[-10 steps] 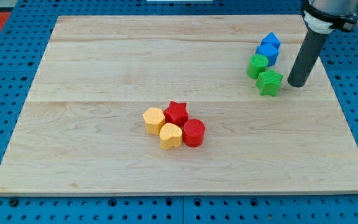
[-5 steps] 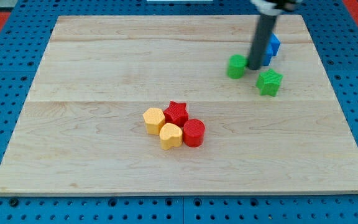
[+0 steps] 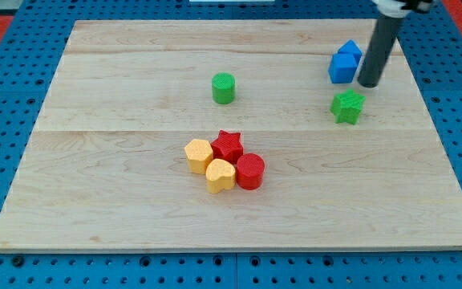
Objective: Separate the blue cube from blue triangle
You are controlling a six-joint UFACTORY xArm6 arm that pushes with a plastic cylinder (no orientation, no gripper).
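The blue cube [image 3: 342,69] sits near the board's upper right. The blue triangle [image 3: 349,50] touches it just above, toward the view's top. My tip [image 3: 367,83] is on the board just right of the blue cube, close to its lower right corner, and above the green star [image 3: 347,106]. The rod rises from the tip toward the view's top right.
A green cylinder [image 3: 224,87] stands alone left of the blue pair. A cluster at mid-board holds a red star [image 3: 228,145], a red cylinder [image 3: 250,171], and two yellow blocks [image 3: 198,155] [image 3: 220,175]. The wooden board [image 3: 135,80] lies on a blue pegboard.
The green cylinder has been pushed far to the view's left, away from the blue blocks. My tip swept left of the blue cube, then came back to its right side.
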